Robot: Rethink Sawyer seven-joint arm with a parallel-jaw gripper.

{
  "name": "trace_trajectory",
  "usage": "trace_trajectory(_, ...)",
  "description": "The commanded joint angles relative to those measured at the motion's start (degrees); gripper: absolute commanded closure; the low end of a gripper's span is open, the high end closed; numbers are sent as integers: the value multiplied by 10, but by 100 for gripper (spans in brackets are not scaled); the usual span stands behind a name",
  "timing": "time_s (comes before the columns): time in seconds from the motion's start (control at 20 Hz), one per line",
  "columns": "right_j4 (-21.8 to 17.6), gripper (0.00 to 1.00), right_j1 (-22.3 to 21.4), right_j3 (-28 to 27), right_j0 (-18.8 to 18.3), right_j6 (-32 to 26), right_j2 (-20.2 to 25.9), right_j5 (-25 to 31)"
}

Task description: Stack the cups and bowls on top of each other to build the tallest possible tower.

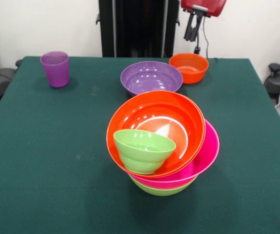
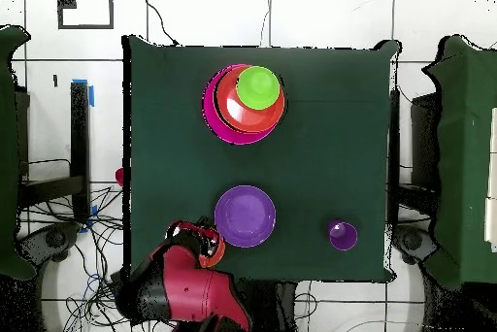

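End effector, grip state unreadable, hangs directly above the small orange bowl at the bench's far edge.

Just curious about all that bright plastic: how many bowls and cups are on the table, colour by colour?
Orange bowls: 3
Lime green bowls: 2
Purple bowl: 1
Hot pink bowl: 1
Purple cup: 1
Total: 8

A small bowl sits in the tower's top bowl.
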Motion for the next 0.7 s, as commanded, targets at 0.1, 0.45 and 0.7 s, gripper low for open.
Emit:
trace_trajectory(0.1,-15,100,44,30,-12,100,56,-52)
trace_trajectory(0.45,-15,100,78,20,-11,91,49,-79)
trace_trajectory(0.7,-17,0,79,23,-13,88,49,-77)
